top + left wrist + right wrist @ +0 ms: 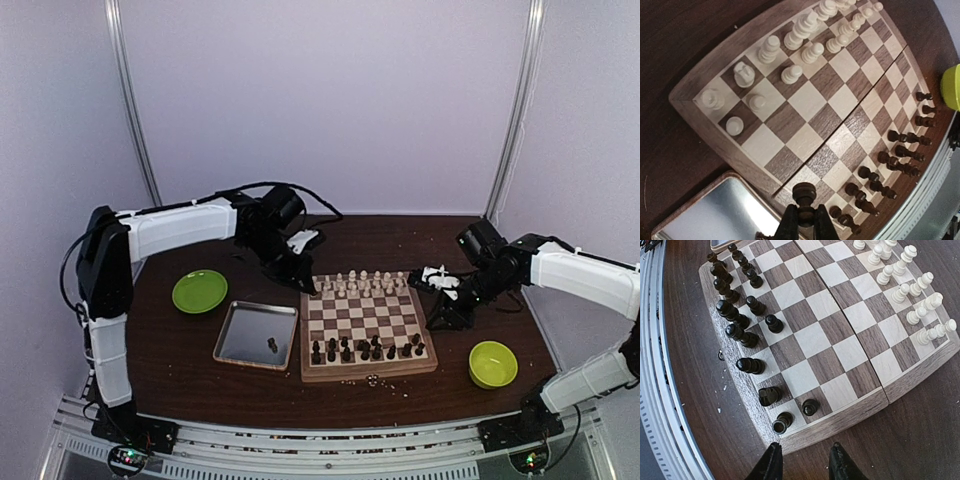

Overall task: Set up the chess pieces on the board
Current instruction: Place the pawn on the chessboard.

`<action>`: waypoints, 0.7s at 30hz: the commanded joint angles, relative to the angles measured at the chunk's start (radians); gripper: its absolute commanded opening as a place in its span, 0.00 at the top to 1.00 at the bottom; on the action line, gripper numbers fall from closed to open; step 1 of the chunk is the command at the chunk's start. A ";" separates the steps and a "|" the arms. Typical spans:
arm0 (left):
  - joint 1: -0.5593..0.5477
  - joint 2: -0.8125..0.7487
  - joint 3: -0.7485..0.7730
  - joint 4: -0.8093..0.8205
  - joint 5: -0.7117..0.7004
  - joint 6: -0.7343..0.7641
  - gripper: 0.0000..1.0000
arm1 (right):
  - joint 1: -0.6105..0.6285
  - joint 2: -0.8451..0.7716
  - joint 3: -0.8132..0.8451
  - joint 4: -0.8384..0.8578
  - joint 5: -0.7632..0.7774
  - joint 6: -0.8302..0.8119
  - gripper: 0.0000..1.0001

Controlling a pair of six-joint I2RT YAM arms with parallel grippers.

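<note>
Pinching 1 chess piece [804, 192] lengthwise, head outward, left pincer [804, 210]; right pincer [805, 446] spread.

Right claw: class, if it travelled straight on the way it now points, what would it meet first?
Most likely the board, its raised edge just ahead of the right claw; dark chess pieces stand right behind that edge. Depth is unclear, so this is tentative.

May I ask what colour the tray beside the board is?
Silver tray, best seen in the top external view.
</note>
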 commanded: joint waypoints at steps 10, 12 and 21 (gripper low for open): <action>-0.158 0.253 0.326 -0.279 -0.220 0.151 1.00 | -0.009 -0.003 0.007 0.018 0.036 0.017 0.67; -0.167 0.269 0.336 -0.290 -0.231 0.158 1.00 | -0.009 -0.001 0.007 0.018 0.036 0.016 0.67; -0.195 0.307 0.353 -0.314 -0.262 0.176 1.00 | -0.009 0.005 0.011 0.015 0.038 0.016 0.67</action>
